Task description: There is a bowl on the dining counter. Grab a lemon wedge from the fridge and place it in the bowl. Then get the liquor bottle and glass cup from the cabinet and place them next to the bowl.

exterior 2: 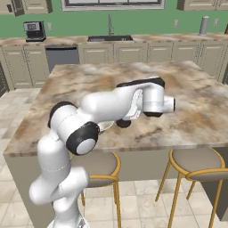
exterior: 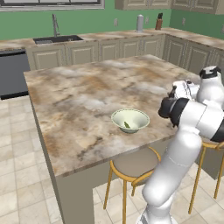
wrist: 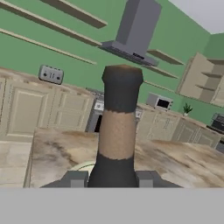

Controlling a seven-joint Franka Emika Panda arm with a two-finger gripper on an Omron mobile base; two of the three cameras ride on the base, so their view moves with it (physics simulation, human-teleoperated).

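In the hand view my gripper [wrist: 111,179] is shut on the liquor bottle [wrist: 117,131]. The bottle has a dark body, a tan neck and a dark cap, and it stands up between the two fingertips [wrist: 74,179]. The pale cream-green bowl [exterior: 130,120] sits near the front edge of the marble dining counter [exterior: 78,100]. A small yellow-green lemon wedge [exterior: 127,125] lies inside it. A sliver of the bowl's rim [wrist: 83,166] shows just left of the bottle's base. My arm hangs over the counter right of the bowl.
Round stools [exterior: 133,164] with yellow legs stand under the counter's near edge, another [exterior 2: 196,162] to the right. Wall counters with a sink [exterior: 57,39] run along the back, with a coffee machine [exterior 2: 34,30] at the far left. A range hood [wrist: 135,30] and toaster [wrist: 51,74] lie ahead of the hand.
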